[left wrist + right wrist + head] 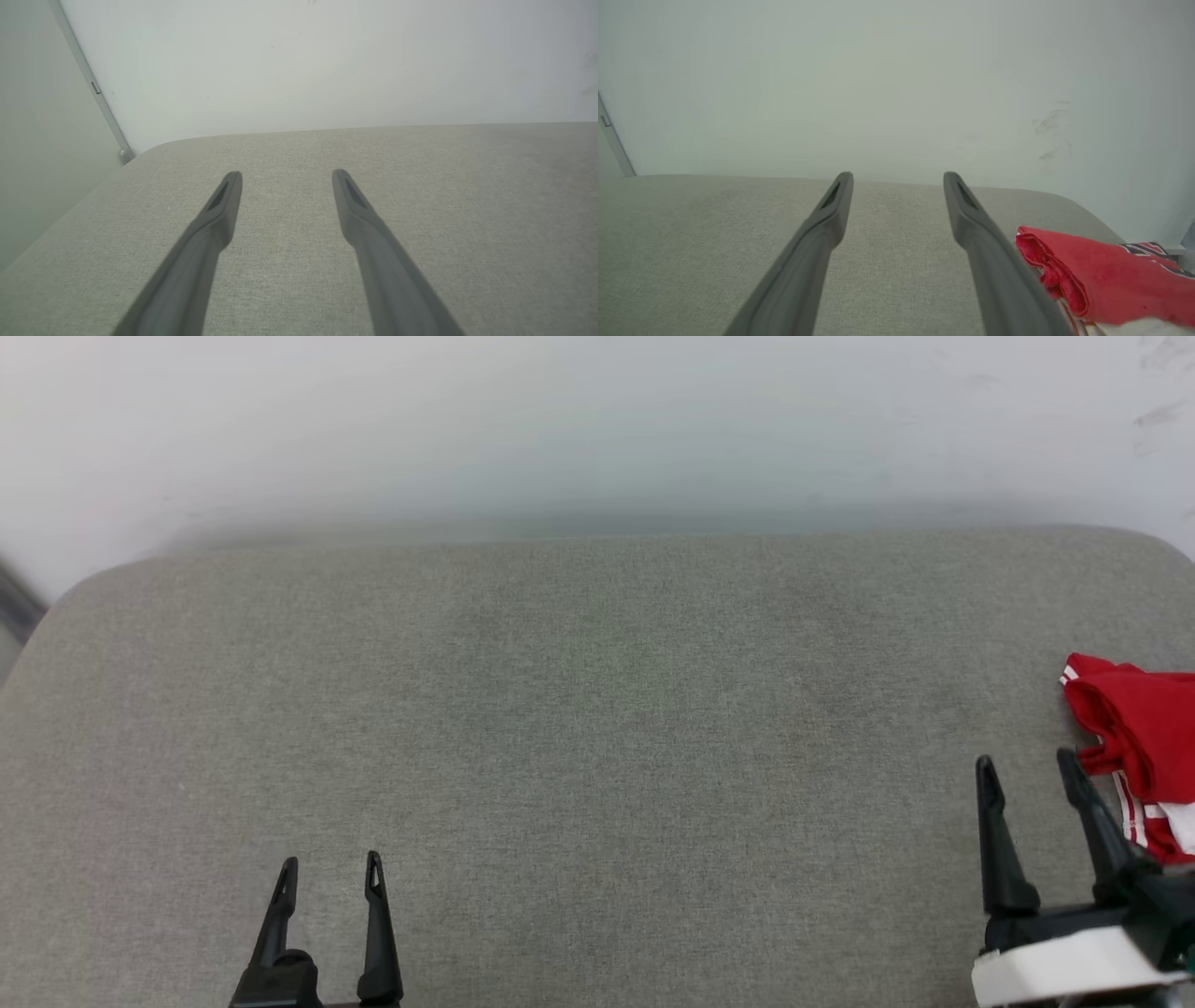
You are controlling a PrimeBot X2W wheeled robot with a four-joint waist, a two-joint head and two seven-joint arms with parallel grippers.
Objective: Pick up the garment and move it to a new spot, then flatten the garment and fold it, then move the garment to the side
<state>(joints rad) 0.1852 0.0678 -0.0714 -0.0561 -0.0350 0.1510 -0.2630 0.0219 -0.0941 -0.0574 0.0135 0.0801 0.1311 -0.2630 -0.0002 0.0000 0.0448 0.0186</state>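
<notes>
The garment (1141,728) is a folded red shirt with white striped trim, lying at the far right edge of the grey fabric surface (597,709). In the right wrist view the garment (1101,275) lies just right of my right finger, with a bit of dark print showing at its far end. My right gripper (1027,770) stands open, empty, its right finger well above the cloth. My left gripper (330,868) is open and empty at the lower left, far from the garment; in its own view the left gripper (287,175) hovers over bare fabric.
A pale wall (597,420) rises right behind the surface's rounded back edge. A thin grey strip (88,84) runs down the wall at the left corner. The surface's rounded left corner (65,607) and right corner (1083,205) drop away.
</notes>
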